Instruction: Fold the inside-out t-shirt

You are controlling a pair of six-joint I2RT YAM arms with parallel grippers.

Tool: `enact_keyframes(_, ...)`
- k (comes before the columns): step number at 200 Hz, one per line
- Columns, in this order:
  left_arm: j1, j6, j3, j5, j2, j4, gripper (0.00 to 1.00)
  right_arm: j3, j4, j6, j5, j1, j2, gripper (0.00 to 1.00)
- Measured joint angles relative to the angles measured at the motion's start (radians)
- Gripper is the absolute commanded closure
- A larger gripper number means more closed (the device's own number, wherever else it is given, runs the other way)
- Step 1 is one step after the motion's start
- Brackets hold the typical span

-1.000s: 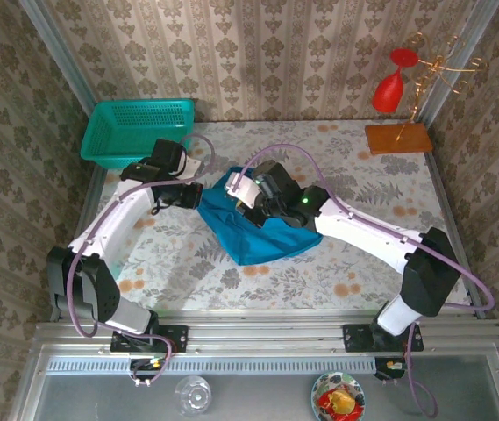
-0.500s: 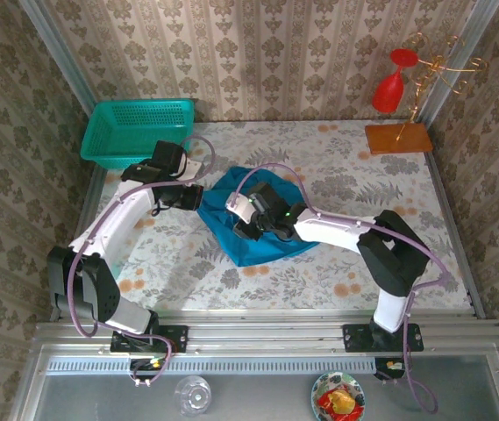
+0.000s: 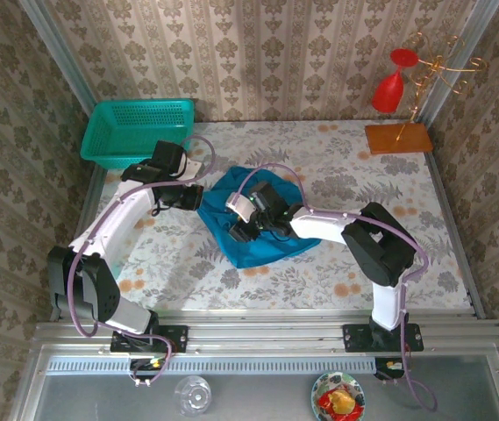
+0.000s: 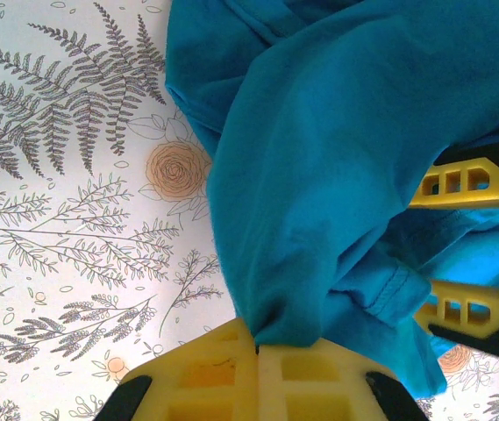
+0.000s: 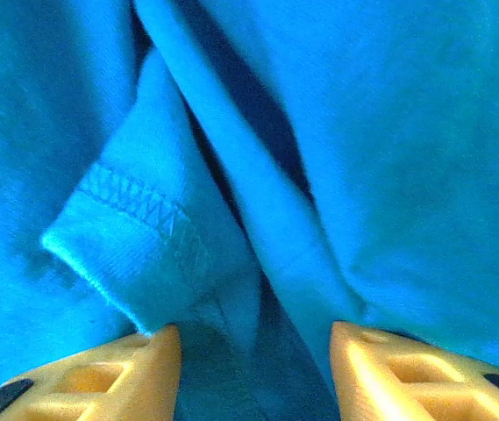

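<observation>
The left tool (image 4: 258,349) is seen clamped on a fold of the plain teal-blue cotton t-shirt (image 4: 337,158), which is crumpled on the middle of the floral-patterned tabletop (image 3: 354,180). The right tool (image 5: 253,375) is held with its fingers parted over a stitched hem (image 5: 139,219). Whether it touches the cloth cannot be told. From above, both tools' tips are hard to make out.

The right gripper (image 5: 256,340) hangs with its jaws parted, close over the t-shirt (image 5: 407,132). A stitched hem (image 5: 139,219) lies among the folds.
</observation>
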Motion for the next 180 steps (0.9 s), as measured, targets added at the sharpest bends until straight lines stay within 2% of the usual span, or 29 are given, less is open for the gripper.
enact_keyframes(21,0.000,0.000,0.000,0.000,0.000,0.000,1.00,0.000,0.009,0.008,-0.017,0.000,0.000,0.37)
enact_keyframes(57,0.000,0.000,0.000,0.000,0.000,0.000,1.00,0.000,0.011,0.010,-0.028,0.000,0.002,0.36)
enact_keyframes(65,0.000,0.000,0.000,0.000,0.000,0.000,1.00,0.000,0.014,0.011,-0.027,0.000,0.003,0.41)
enact_keyframes(80,0.000,0.000,0.000,0.000,0.000,0.000,1.00,0.000,0.017,0.014,-0.009,0.000,0.005,0.68)
enact_keyframes(89,0.000,0.000,0.000,0.000,0.000,0.000,1.00,0.000,0.019,0.014,0.011,0.000,0.005,0.81)
enact_keyframes(113,0.000,0.000,-0.004,-0.002,0.000,0.000,1.00,0.000,0.027,0.021,0.052,-0.008,0.002,1.00)
enact_keyframes(131,0.000,0.000,-0.011,-0.009,0.000,0.000,1.00,-0.004,0.020,0.021,0.061,-0.022,-0.021,1.00)
enact_keyframes(173,0.000,0.000,-0.053,-0.023,0.000,0.004,1.00,-0.021,-0.052,0.005,0.083,-0.045,-0.184,1.00)
enact_keyframes(180,0.000,0.000,-0.058,-0.023,0.000,0.005,0.96,-0.021,-0.065,0.003,0.083,-0.045,-0.207,1.00)
